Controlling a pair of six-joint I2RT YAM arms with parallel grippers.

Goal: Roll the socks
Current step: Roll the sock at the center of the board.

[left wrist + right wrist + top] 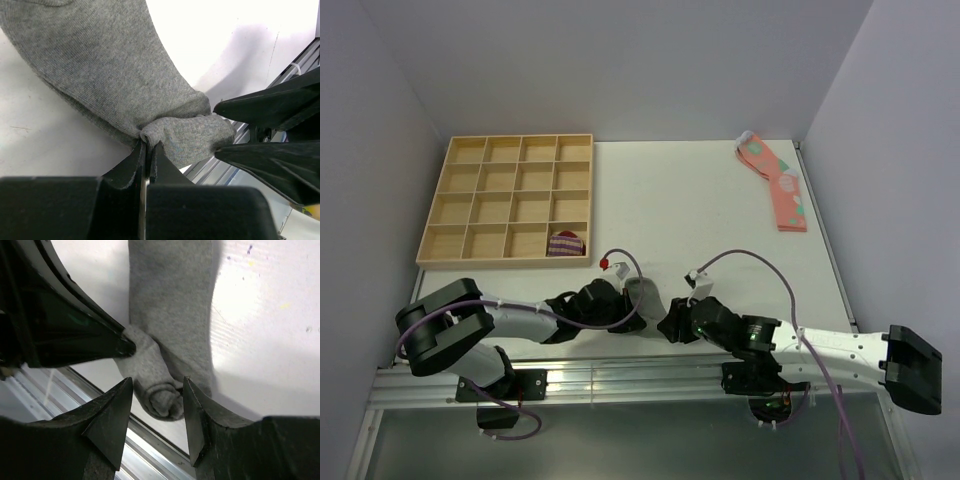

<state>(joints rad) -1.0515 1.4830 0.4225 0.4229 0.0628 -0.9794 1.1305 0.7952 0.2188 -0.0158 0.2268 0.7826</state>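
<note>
Black fingers of the left gripper (148, 150) fill the bottom of its own view, pressed together on a fold of the grey sock (110, 65) right where the short roll (192, 137) begins. At 3 o'clock of that pinch, the right gripper (157, 385) stands about half spread, one finger on each side of the roll's free end. Whether either pad actually presses the cloth I cannot tell. All of this sits at 6 o'clock on the table (700, 200), just beside the metal rail (145, 440) at its near edge, with the unrolled length of the sock running off toward 12 o'clock. The knit looks light, soft and limp, with nothing stiff to push against, and I judge the few turns would spring loose if let go. Its surface should grip well, so the best hold is probably across the full thickness of the roll, through every layer and close to its end. Farther off, a wooden tray (505, 150) at 10 o'clock holds a purple-striped bundle (566, 244), and pink socks (778, 185) lie at 2 o'clock.
</note>
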